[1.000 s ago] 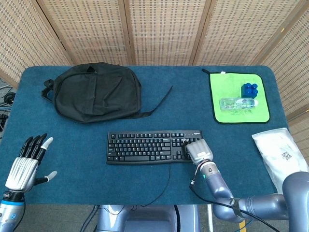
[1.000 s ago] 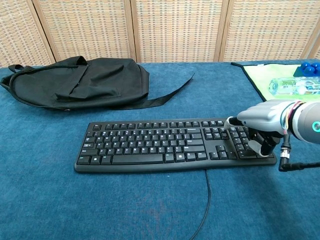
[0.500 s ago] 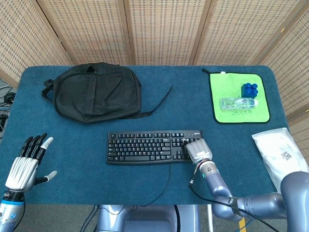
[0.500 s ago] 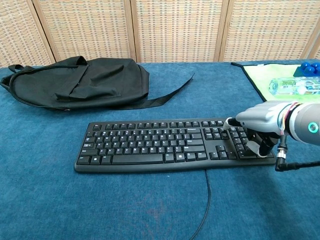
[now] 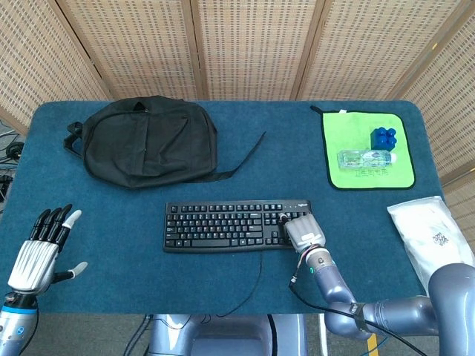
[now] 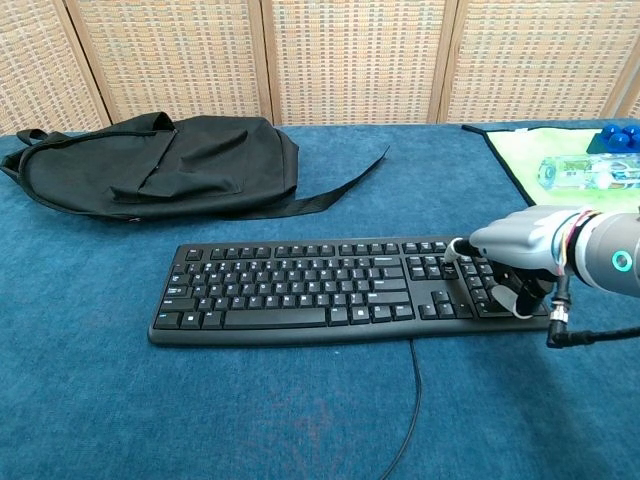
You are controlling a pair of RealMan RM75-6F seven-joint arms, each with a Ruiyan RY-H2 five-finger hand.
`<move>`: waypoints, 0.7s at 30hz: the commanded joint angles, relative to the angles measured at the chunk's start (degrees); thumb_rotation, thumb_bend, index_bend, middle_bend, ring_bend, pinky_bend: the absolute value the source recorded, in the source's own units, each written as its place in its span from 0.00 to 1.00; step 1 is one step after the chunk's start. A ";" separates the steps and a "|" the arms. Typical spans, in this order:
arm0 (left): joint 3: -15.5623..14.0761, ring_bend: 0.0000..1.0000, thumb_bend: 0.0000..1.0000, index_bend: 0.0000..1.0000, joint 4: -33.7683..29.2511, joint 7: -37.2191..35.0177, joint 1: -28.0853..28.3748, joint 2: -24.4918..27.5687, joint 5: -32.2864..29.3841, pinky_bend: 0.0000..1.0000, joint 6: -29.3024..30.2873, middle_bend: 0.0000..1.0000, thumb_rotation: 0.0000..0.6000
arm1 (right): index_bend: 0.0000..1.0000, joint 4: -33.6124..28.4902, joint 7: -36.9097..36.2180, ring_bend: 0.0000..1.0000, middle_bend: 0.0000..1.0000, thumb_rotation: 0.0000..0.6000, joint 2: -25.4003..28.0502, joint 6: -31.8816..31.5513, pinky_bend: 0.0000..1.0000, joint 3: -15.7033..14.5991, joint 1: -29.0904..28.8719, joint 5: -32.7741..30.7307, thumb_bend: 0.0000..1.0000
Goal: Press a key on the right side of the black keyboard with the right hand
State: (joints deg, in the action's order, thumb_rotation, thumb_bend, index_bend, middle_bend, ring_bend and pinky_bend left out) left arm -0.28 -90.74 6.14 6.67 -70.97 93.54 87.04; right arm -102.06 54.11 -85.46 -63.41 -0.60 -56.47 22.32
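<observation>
The black keyboard (image 5: 230, 225) (image 6: 330, 287) lies at the middle of the blue table, its cable trailing toward the front edge. My right hand (image 5: 303, 233) (image 6: 515, 250) sits over the keyboard's right end, on the number pad, fingers curled in and holding nothing. One fingertip (image 6: 458, 246) reaches down onto the keys near the top of the pad. My left hand (image 5: 41, 248) hovers at the front left, far from the keyboard, fingers spread and empty.
A black backpack (image 5: 145, 141) (image 6: 160, 165) lies behind the keyboard at the left, its strap reaching right. A green cloth (image 5: 367, 150) at the back right carries a blue object (image 5: 384, 137) and a clear bottle (image 5: 366, 158). A white bag (image 5: 433, 230) lies at the right edge.
My right hand has stayed nearly still over the number pad. The left hand and the keyboard stay put.
</observation>
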 commanded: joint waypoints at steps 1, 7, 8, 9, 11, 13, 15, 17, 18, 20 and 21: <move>0.01 0.00 0.00 0.00 0.01 -0.01 -0.02 0.00 -0.03 0.00 0.02 0.00 1.00 | 0.09 -0.11 0.05 0.63 0.72 1.00 0.08 -0.10 0.47 0.04 0.00 -0.02 0.67; -0.01 0.00 0.00 0.00 -0.11 0.08 0.01 0.02 0.05 0.00 0.04 0.00 1.00 | 0.09 -0.58 0.21 0.63 0.72 1.00 0.43 -0.56 0.47 0.10 0.00 0.19 0.67; -0.01 0.00 0.00 0.00 -0.12 0.09 0.00 0.03 0.05 0.00 0.06 0.00 1.00 | 0.09 -0.66 0.27 0.63 0.72 1.00 0.53 -0.66 0.47 0.09 0.01 0.24 0.67; -0.01 0.00 0.00 0.00 -0.14 0.07 -0.02 0.03 0.05 0.00 0.09 0.00 1.00 | 0.09 -0.81 0.31 0.63 0.72 1.00 0.66 -0.81 0.47 0.10 0.02 0.30 0.67; 0.00 0.00 0.00 0.00 -0.14 0.02 -0.01 0.05 0.02 0.00 0.08 0.00 1.00 | 0.09 -1.09 0.34 0.63 0.72 1.00 0.87 -1.07 0.47 0.14 0.05 0.45 0.67; 0.00 0.00 0.00 0.00 -0.16 0.00 0.00 0.07 0.05 0.00 0.09 0.00 1.00 | 0.09 -1.60 0.45 0.63 0.72 1.00 1.23 -1.57 0.47 0.13 0.11 0.87 0.67; -0.03 0.00 0.00 0.00 -0.16 -0.01 -0.01 0.09 0.09 0.00 0.11 0.00 1.00 | 0.09 -2.06 0.49 0.63 0.72 1.00 1.52 -1.96 0.47 0.15 0.16 1.20 0.67; -0.04 0.00 0.00 0.00 -0.17 -0.05 -0.04 0.12 0.11 0.00 0.16 0.00 1.00 | 0.09 -2.87 0.44 0.63 0.72 1.00 2.00 -2.70 0.47 0.17 0.36 1.91 0.67; -0.03 0.00 0.00 0.00 -0.20 -0.11 -0.05 0.15 0.10 0.00 0.20 0.00 1.00 | 0.09 -3.24 0.29 0.63 0.72 1.00 2.25 -2.98 0.47 0.18 0.50 2.26 0.67; 0.01 0.00 0.00 0.00 -0.23 -0.23 -0.08 0.22 0.10 0.00 0.32 0.00 1.00 | 0.09 -4.09 0.08 0.63 0.72 1.00 2.95 -3.78 0.47 0.10 0.83 3.36 0.67; 0.02 0.00 0.00 0.00 -0.22 -0.29 -0.10 0.25 0.11 0.00 0.38 0.00 1.00 | 0.09 -4.64 -0.12 0.63 0.72 1.00 3.40 -4.33 0.47 -0.03 1.11 4.20 0.67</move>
State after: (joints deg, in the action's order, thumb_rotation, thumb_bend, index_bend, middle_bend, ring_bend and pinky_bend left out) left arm -0.27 -90.96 5.86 6.57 -70.73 93.64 87.41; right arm -106.01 54.26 -82.64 -67.07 -0.51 -55.72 25.65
